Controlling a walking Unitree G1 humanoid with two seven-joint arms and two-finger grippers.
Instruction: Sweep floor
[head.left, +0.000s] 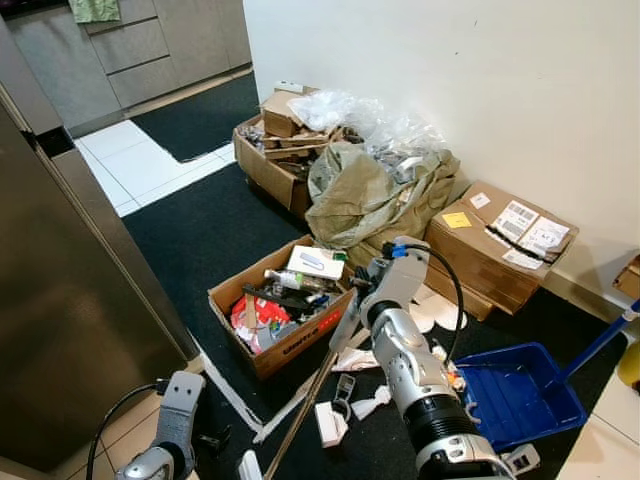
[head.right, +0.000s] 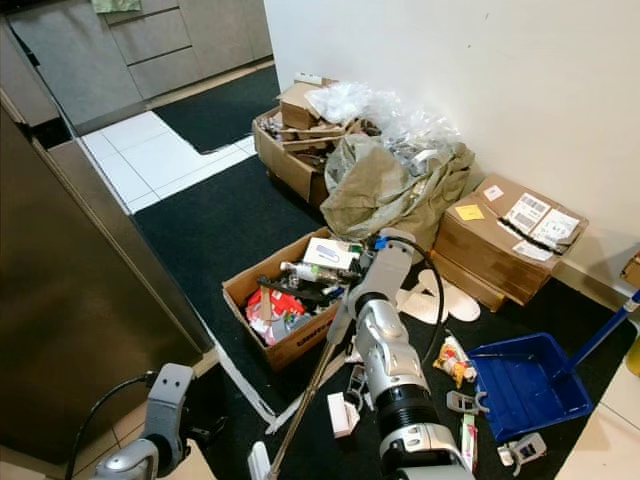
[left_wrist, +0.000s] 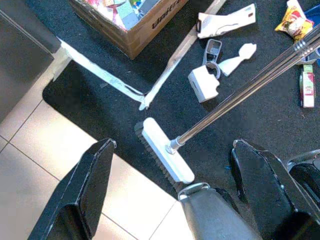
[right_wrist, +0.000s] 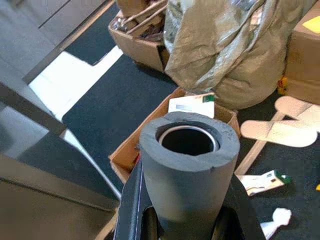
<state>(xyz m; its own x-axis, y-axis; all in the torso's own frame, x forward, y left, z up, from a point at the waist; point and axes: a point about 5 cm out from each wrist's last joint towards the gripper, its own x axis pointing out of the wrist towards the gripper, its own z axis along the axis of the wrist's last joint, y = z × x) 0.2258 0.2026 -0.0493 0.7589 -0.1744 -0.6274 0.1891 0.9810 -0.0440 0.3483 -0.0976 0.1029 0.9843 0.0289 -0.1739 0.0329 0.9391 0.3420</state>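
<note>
My right gripper (head.left: 366, 297) is shut on the grey foam grip (right_wrist: 187, 165) at the top of a broom. The broom's metal handle (head.left: 308, 402) slants down to a white brush head (left_wrist: 167, 156), which rests on the dark carpet at the edge of the tiles. Scattered litter lies on the carpet in front of me: white packaging bits (head.left: 330, 420), a snack packet (head.right: 455, 362) and a small carton (left_wrist: 307, 85). A blue dustpan (head.left: 520, 395) sits to the right of the litter. Low at my left, my left gripper (left_wrist: 172, 145) hangs open just above the brush head, holding nothing.
An open cardboard box of junk (head.left: 285, 310) stands just beyond the litter. Behind it are a tan sack (head.left: 370, 195) and more cardboard boxes (head.left: 500, 245) against the white wall. A dark steel appliance (head.left: 70, 300) stands on the left. White tiles (head.left: 150, 160) lie further ahead.
</note>
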